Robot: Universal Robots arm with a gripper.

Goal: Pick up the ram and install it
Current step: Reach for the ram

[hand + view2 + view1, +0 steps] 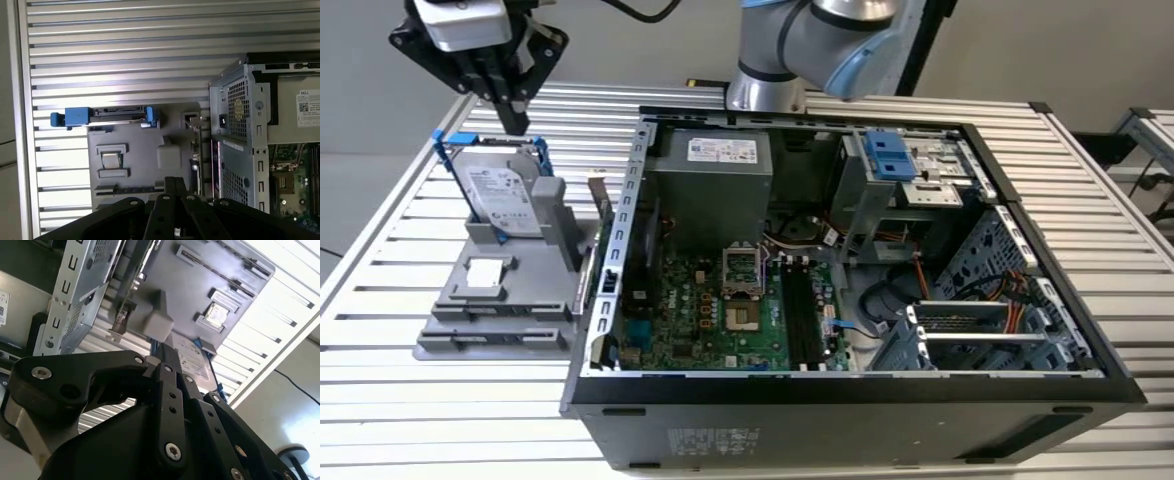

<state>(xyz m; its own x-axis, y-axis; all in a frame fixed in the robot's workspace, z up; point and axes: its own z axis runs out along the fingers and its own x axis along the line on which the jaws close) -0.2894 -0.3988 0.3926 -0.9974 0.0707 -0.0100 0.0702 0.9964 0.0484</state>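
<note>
ram (602, 197) upright in grey holder (534, 292), pincer (512, 118) closed, empty

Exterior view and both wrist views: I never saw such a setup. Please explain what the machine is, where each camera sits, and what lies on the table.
The machine is one robot arm with a black gripper at its end. The exterior view comes from a camera off the arm; both wrist views come from cameras riding near the gripper. On the slatted metal table stands an open computer case. Beside it, at the exterior view's left, is a gray holder. It carries a silver hard drive in a blue bracket and the ram, a thin stick standing upright. The gripper hangs above the holder, shut, holding nothing.
</note>
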